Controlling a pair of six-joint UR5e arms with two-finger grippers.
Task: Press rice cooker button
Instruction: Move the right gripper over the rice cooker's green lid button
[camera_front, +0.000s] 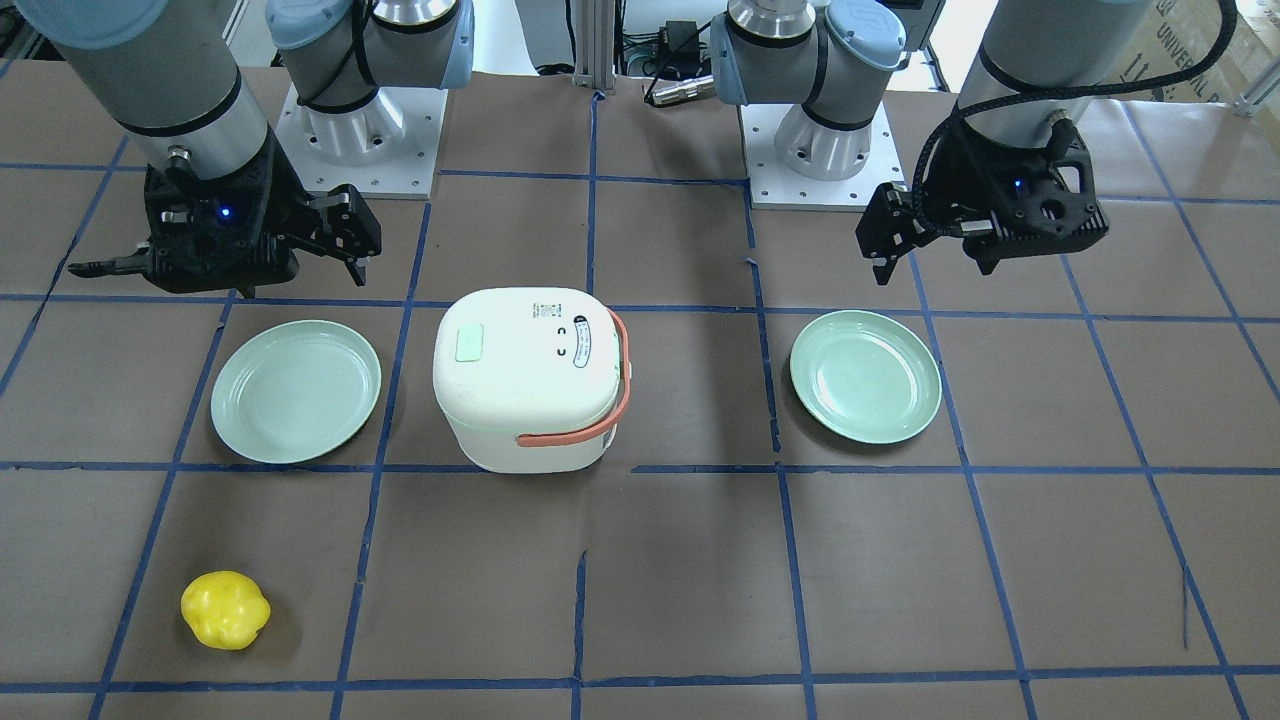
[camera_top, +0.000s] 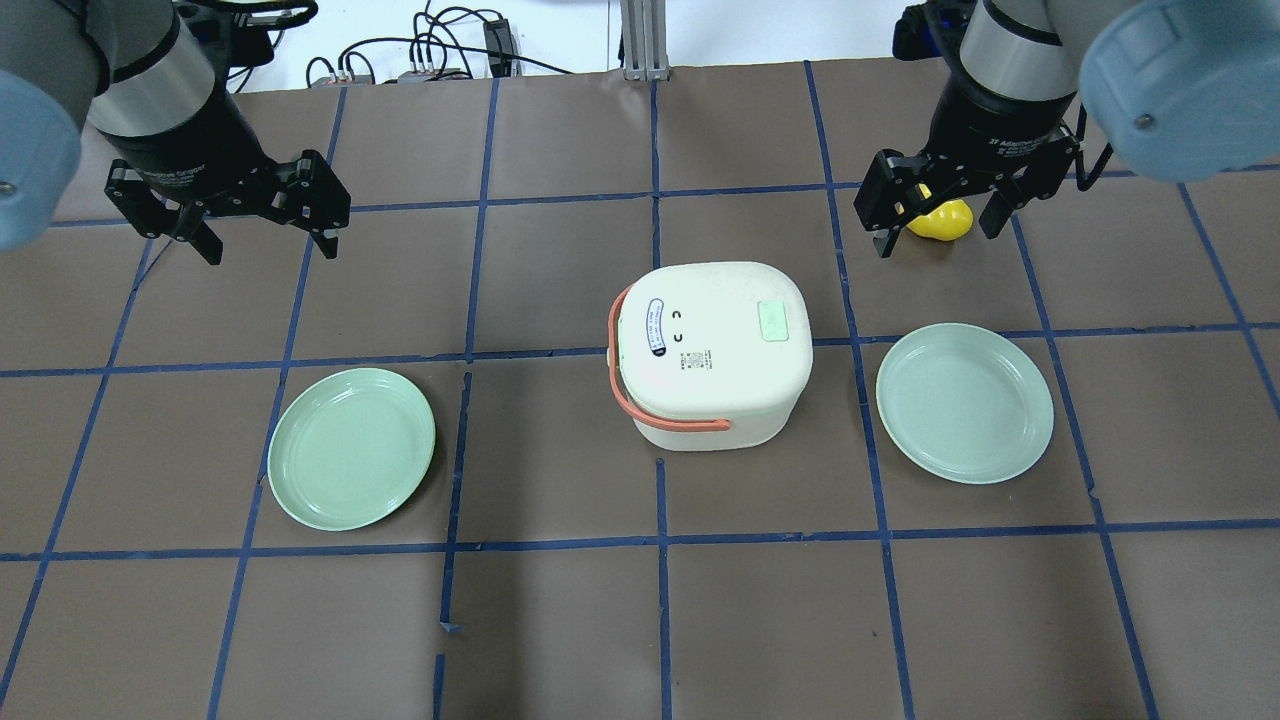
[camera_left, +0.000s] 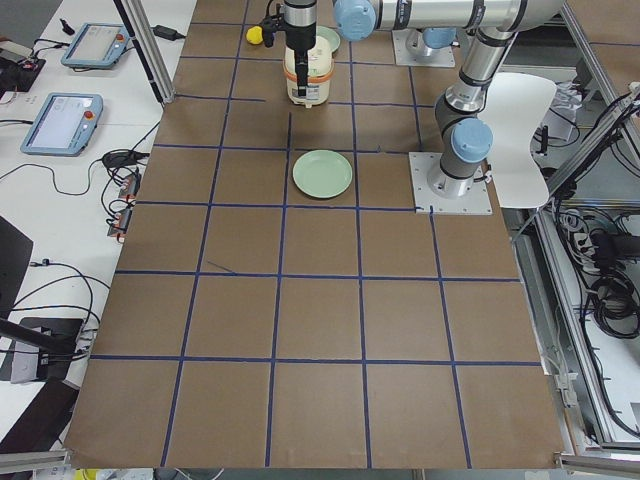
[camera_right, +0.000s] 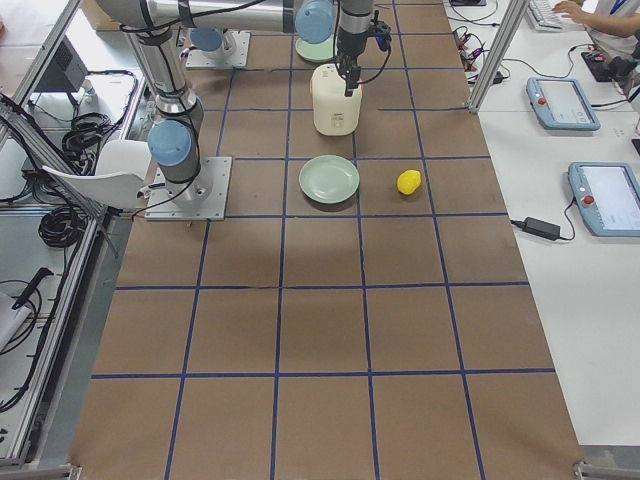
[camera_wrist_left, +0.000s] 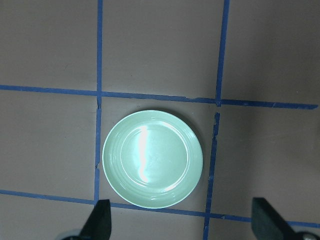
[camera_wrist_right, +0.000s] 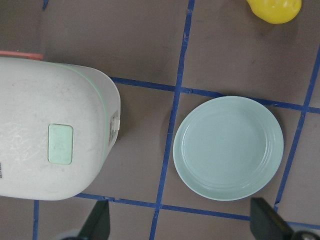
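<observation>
The white rice cooker (camera_front: 525, 380) stands at the table's middle, lid shut, coral handle folded down; it also shows in the overhead view (camera_top: 710, 340) and right wrist view (camera_wrist_right: 50, 140). A pale green rectangular button (camera_top: 772, 320) sits on the lid, on the side towards my right arm, also seen from the right wrist (camera_wrist_right: 60, 144). My right gripper (camera_top: 940, 235) hovers open and empty beyond the cooker's right side, above a plate. My left gripper (camera_top: 270, 240) hovers open and empty far to the cooker's left.
Two pale green plates lie beside the cooker, one on its left (camera_top: 351, 447) and one on its right (camera_top: 964, 402). The yellow bell-pepper-like object (camera_front: 225, 610) lies near the table's far edge on my right side. Blue tape lines grid the brown table.
</observation>
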